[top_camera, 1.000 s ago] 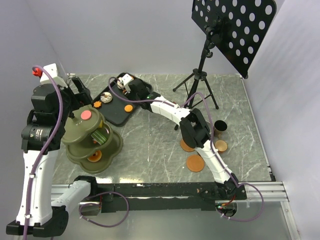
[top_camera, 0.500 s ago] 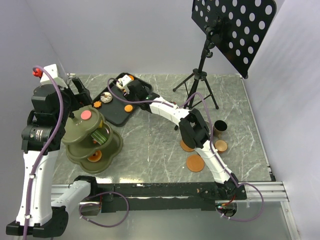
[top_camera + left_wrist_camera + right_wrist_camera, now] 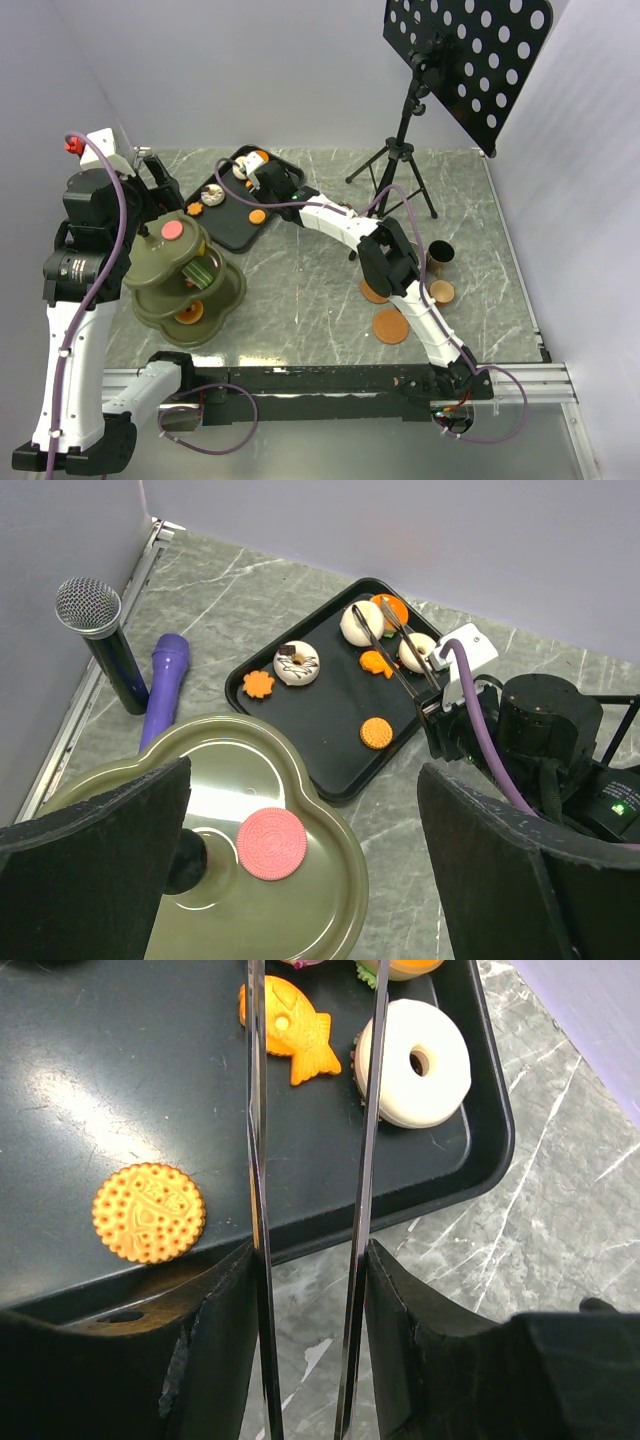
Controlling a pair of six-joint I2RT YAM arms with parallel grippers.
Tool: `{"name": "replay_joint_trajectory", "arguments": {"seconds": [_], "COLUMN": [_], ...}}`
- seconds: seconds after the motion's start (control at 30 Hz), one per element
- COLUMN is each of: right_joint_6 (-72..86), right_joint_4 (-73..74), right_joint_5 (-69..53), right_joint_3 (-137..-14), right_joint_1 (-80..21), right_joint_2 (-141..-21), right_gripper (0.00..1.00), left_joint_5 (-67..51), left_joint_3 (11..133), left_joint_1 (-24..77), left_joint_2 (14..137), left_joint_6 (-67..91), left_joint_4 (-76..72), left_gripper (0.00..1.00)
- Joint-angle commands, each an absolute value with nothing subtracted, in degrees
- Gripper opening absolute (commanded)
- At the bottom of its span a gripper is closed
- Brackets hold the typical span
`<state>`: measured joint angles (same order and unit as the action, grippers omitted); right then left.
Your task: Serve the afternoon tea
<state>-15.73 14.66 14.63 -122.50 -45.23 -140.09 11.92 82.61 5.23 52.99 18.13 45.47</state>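
Note:
My right gripper [image 3: 310, 1260] is shut on thin metal tongs [image 3: 365, 1110]. The tongs are open and reach over the far end of the black tray [image 3: 130, 1070]. An orange fish pastry [image 3: 290, 1030] lies between their arms, and a white donut [image 3: 415, 1060] lies just right of them. A round orange cookie [image 3: 148, 1212] lies near the tray's front edge. In the top view this gripper [image 3: 265, 172] is over the tray. My left gripper [image 3: 305, 880] is open and empty above the olive tiered stand [image 3: 340, 900], which holds a pink cookie [image 3: 271, 844]. A dark cup [image 3: 441, 251] and brown-orange saucers [image 3: 391, 325] stand at the right.
A microphone [image 3: 100, 630] and a purple handle [image 3: 165, 680] lie left of the tray by the wall. A black tripod music stand [image 3: 400, 150] stands at the back right. A chocolate-drizzled donut [image 3: 297, 664] and an orange flower cookie [image 3: 258, 684] sit on the tray's left part.
My right gripper with the tongs has shifted only slightly over the tray's far end. The left arm has not moved.

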Motion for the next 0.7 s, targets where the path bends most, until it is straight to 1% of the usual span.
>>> {"name": "replay_joint_trajectory", "arguments": {"seconds": [0.0, 0.17, 0.3, 0.67], "right_joint_6": [-16.43, -17.23, -17.4, -17.14], "right_joint_4": [14.06, 14.59, 14.68, 14.68], "right_joint_5": [16.34, 17.31, 17.58, 18.1], "right_joint_3": [-122.08, -120.5, -120.06, -122.52], "right_joint_1": [-45.7, -45.62, -45.7, -45.61], "right_joint_2": [-140.54, -140.01, -139.83, -139.31], "right_gripper": [0.49, 0.49, 0.48, 0.3], "left_joint_5": [12.92, 13.45, 13.62, 13.45], "left_joint_3": [83.23, 83.15, 83.14, 83.32], "left_joint_1": [5.45, 5.45, 5.27, 5.1], "left_joint_2": [52.47, 52.47, 52.47, 52.91], "left_joint_6": [18.11, 18.37, 18.37, 18.46], "left_joint_4": [45.09, 45.0, 45.0, 44.82], "left_gripper": [1.0, 1.0, 1.0, 1.0]}}
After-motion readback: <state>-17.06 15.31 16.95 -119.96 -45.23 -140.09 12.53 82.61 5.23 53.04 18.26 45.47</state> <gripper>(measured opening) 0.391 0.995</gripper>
